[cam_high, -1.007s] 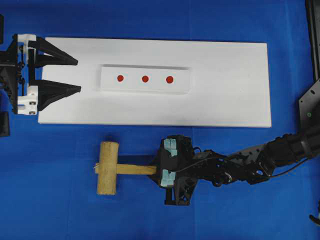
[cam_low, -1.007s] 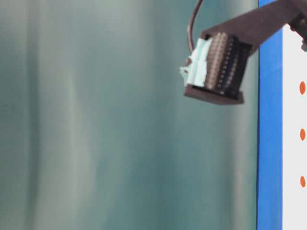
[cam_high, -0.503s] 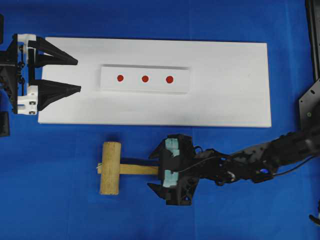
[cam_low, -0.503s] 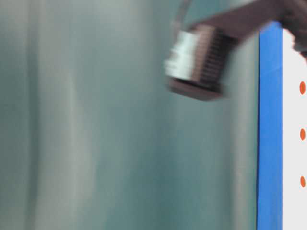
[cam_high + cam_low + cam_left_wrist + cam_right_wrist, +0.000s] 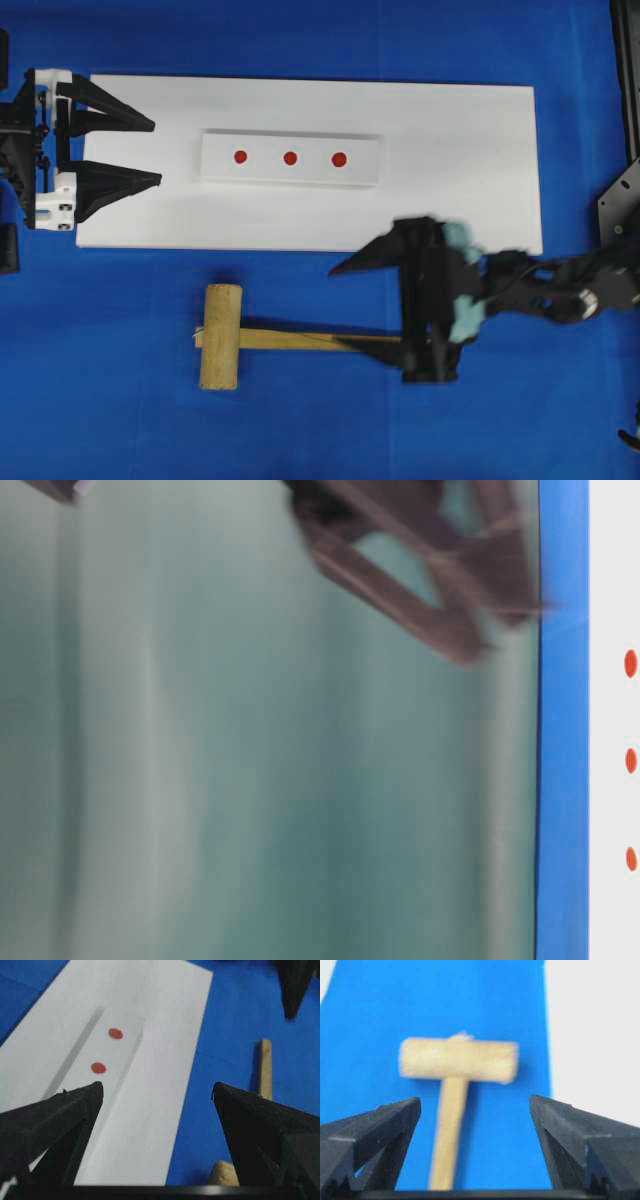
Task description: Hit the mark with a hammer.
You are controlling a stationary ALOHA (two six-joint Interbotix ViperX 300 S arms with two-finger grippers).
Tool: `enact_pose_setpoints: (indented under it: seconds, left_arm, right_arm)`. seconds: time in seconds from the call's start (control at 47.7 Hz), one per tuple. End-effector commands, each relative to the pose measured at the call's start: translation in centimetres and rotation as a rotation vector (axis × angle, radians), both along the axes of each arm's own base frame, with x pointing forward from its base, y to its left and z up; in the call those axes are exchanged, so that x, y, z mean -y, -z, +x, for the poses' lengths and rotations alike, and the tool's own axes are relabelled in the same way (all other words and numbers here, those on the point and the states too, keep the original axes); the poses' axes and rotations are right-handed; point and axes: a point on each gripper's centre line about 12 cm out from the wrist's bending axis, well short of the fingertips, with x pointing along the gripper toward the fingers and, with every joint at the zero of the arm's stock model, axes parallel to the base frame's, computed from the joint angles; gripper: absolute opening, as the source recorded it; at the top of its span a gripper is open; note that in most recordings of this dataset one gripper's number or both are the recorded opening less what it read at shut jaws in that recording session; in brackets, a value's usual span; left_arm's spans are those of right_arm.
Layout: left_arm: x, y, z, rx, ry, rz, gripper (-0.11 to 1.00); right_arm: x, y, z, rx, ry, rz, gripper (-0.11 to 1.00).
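The hammer (image 5: pixel 220 336) is a pale wooden mallet lying flat on the blue cloth, head to the left and slim handle (image 5: pixel 320 339) pointing right. My right gripper (image 5: pixel 338 310) stands open over the handle's right end and holds nothing. In the right wrist view the hammer (image 5: pixel 458 1060) lies ahead, its handle running back between the spread fingers (image 5: pixel 385 1127). Three red marks (image 5: pixel 290 158) sit in a row on a white strip. My left gripper (image 5: pixel 157 153) is open and empty at the board's left end, facing the marks (image 5: pixel 98 1067).
The strip rests on a large white board (image 5: pixel 450 200) above the hammer. Blue cloth (image 5: pixel 120 420) covers the table all round it. The table-level view shows only a blurred dark part of the right arm (image 5: pixel 420 570) and the marks (image 5: pixel 630 663) at its right edge.
My right gripper went from shut on the hammer's handle to open, let it go, and drew back to the right. The hammer now lies free. The left arm stayed put.
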Motion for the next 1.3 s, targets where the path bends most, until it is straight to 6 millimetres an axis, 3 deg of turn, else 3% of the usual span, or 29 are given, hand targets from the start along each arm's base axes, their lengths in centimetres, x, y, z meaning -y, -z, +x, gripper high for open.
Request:
enact_pose_setpoints:
  seconds: [0.0,0.294,0.608,0.944,1.28]
  left_arm:
    - [0.0,-0.3,0.1,0.004,0.001,0.006,0.89]
    - [-0.1,-0.1,0.0,-0.013,0.006,0.023,0.89]
    - [0.1,-0.2,0.0,-0.031,0.072,0.205,0.89]
    - [0.4,-1.6,-2.8,0.052,0.079,0.268,0.89]
    - [0.8,0.0,-5.7,0.035,0.109,0.362,0.89]
  right_arm:
    - [2.1,-2.2,-1.1,0.064,0.041,-0.018,0.83]
    - [7.3,-4.3,-5.8,0.134,0.11,-0.094,0.83]
    - [9.5,-6.2,-10.7,0.222,0.093,-0.184,0.83]
    - [11.0,-3.1,-14.2,0.193,0.135,-0.214,0.82]
    - [10.8,0.0,-15.2,0.113,0.112,-0.203,0.82]
